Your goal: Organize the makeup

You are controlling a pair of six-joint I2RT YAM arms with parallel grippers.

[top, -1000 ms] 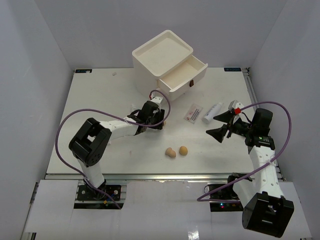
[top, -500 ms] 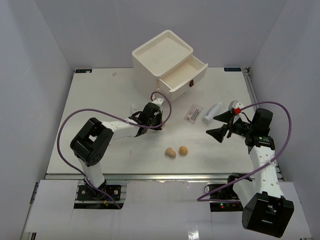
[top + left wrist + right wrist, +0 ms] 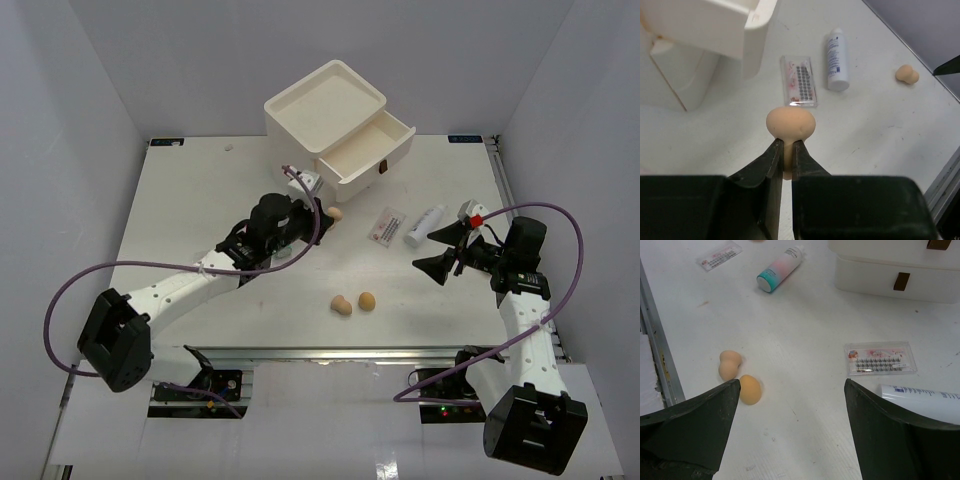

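Note:
My left gripper (image 3: 326,213) is shut on a tan sponge (image 3: 337,212), held above the table just in front of the white drawer box. In the left wrist view the fingers (image 3: 774,155) pinch the sponge (image 3: 790,122) by its narrow end. Two more tan sponges (image 3: 342,305) (image 3: 367,299) lie near the front middle. A flat red-printed packet (image 3: 386,225) and a white bottle (image 3: 424,226) lie right of centre. My right gripper (image 3: 447,252) is open and empty beside the bottle. The right wrist view shows a pink tube with a teal cap (image 3: 781,269) and a second packet (image 3: 719,255).
The white drawer box (image 3: 325,105) stands at the back centre with its upper drawer (image 3: 365,152) pulled open. The table's front rail (image 3: 330,352) runs along the near edge. White walls close in the left, right and back sides.
My left arm has lifted and stretched to the right and back, carrying the sponge towards the drawer box. The right arm has not moved.

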